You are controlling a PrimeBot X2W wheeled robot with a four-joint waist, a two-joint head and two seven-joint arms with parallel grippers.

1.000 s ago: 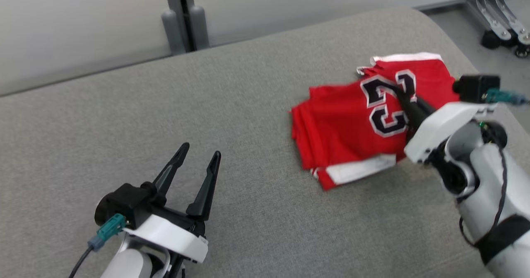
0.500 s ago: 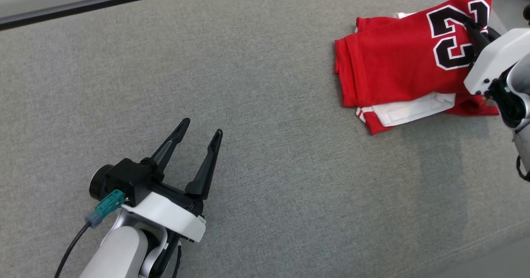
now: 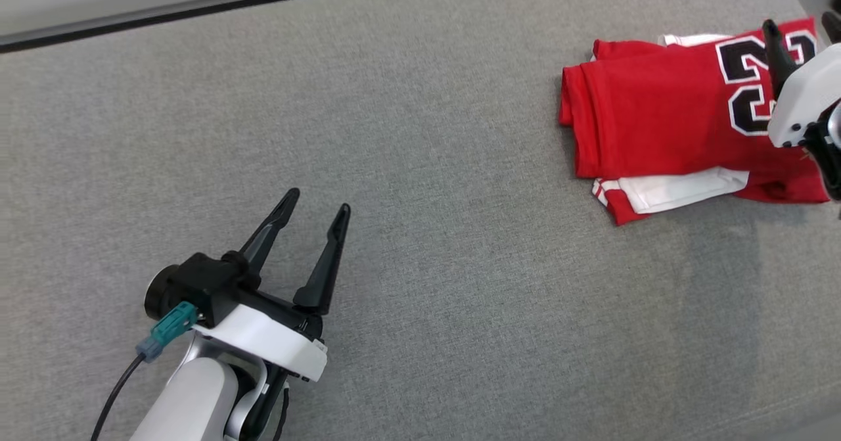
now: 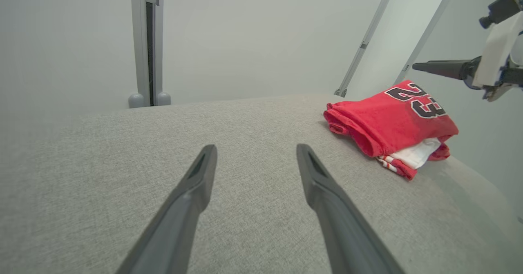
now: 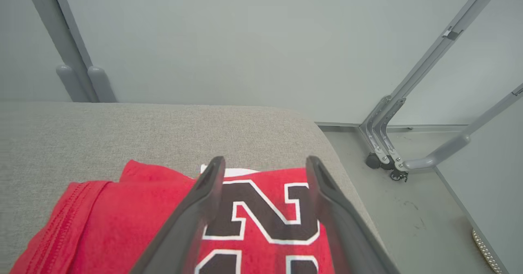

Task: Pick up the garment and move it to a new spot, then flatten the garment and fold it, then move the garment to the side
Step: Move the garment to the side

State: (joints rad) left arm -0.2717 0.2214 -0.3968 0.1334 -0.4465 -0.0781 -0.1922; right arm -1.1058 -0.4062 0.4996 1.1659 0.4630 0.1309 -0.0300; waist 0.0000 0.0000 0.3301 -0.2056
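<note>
The garment (image 3: 663, 119), a red jersey with black-and-white numbers and white trim, lies folded near the right end of the grey cushioned surface (image 3: 420, 165). My right gripper (image 3: 801, 33) hangs open just above the garment's numbered part, with nothing between its fingers. The right wrist view looks down past the open right gripper (image 5: 264, 163) onto the garment (image 5: 102, 217). In the left wrist view the right gripper (image 4: 449, 67) hovers clear of the garment (image 4: 392, 123). My left gripper (image 3: 314, 208) rests open and empty at the lower left, far from the garment.
The surface's rounded right end drops off just beyond the garment to a grey floor. A metal frame leg with casters (image 5: 384, 159) stands on that floor. A grey post (image 4: 146, 41) and a pale wall rise behind the surface.
My right gripper has opened and let go of the garment, which now lies on the surface. The head camera has shifted, so the whole picture moved. My left gripper moved a little down and sideways.
</note>
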